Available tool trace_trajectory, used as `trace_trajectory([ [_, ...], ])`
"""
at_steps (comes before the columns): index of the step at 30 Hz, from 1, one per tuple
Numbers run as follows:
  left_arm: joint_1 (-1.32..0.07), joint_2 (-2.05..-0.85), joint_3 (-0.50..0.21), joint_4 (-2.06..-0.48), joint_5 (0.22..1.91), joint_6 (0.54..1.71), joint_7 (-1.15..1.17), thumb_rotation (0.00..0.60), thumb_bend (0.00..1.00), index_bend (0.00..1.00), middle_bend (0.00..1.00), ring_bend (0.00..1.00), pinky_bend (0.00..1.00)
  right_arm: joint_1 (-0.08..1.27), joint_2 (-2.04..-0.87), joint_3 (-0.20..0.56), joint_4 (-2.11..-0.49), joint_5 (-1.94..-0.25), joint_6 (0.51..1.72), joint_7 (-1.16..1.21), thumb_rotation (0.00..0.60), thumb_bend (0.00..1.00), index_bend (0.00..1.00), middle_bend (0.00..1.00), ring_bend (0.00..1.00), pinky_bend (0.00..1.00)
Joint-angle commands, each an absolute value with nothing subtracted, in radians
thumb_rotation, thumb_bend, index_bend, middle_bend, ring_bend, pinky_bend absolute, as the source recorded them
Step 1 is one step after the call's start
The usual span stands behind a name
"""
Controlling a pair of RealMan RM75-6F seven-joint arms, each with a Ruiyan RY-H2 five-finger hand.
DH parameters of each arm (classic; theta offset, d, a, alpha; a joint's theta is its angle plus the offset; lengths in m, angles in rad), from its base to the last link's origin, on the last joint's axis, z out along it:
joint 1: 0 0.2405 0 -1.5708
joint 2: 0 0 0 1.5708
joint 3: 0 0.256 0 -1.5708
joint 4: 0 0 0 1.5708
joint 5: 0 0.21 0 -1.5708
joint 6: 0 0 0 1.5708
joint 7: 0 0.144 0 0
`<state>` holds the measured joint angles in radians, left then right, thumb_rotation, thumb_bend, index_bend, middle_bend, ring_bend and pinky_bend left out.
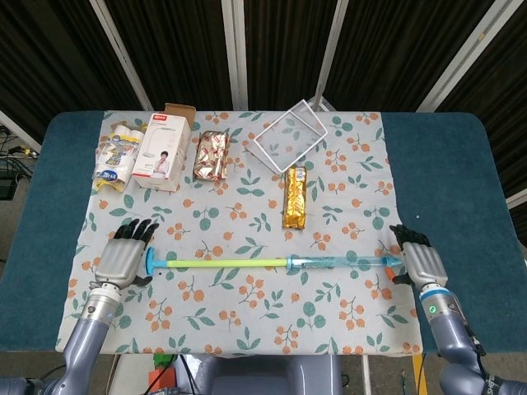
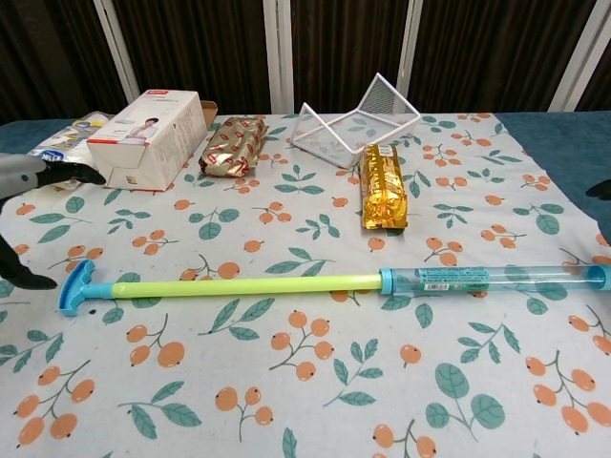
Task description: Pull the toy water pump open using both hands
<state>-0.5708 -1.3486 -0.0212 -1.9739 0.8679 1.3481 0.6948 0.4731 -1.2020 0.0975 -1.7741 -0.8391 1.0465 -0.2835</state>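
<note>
White box: I saw a red logo patch and a printed figure on it, but the lettering was too small for me to read.
Toy water pump: I made out a label strip on the clear barrel, its print illegible.
Wrapped packs: I read no text.
</note>
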Motion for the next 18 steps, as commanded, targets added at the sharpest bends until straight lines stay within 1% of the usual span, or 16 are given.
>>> trace_trajectory([
  [1,-0.489,-1.273,0.023,-1.982,0.977,1.398,0.580,0.600,0.13,0.11,0.04,0.00,0.10,0.434,-1.157,0.072,-1.828,-0.924,1.103,-0.272,0.600,0.41,0.00,0.00,0.00,0.00],
  [5,-0.398,-1.185,0.092,-1.943,1.172,1.481,0.450,0.600,0.13,0.10,0.04,0.00,0.10,0.368,-1.099,0.026,-1.904,-1.049,1.202,-0.273,0.600,0.39,0.00,0.00,0.00,0.00],
  [10,-0.290,-1.084,0.156,-1.912,1.313,1.568,0.288,0.600,0.13,0.08,0.02,0.00,0.10,0.274,-1.047,-0.030,-1.943,-1.214,1.317,-0.208,0.600,0.37,0.00,0.00,0.00,0.00],
  [14,-0.200,-1.035,0.205,-1.882,1.375,1.619,0.164,0.600,0.12,0.06,0.01,0.00,0.10,0.188,-1.034,-0.076,-1.922,-1.339,1.425,-0.166,0.600,0.37,0.00,0.00,0.00,0.00],
  [18,-0.120,-1.019,0.229,-1.804,1.458,1.691,0.042,0.600,0.12,0.03,0.00,0.00,0.10,0.106,-1.047,-0.104,-1.859,-1.427,1.535,-0.121,0.600,0.37,0.00,0.00,0.00,0.00],
])
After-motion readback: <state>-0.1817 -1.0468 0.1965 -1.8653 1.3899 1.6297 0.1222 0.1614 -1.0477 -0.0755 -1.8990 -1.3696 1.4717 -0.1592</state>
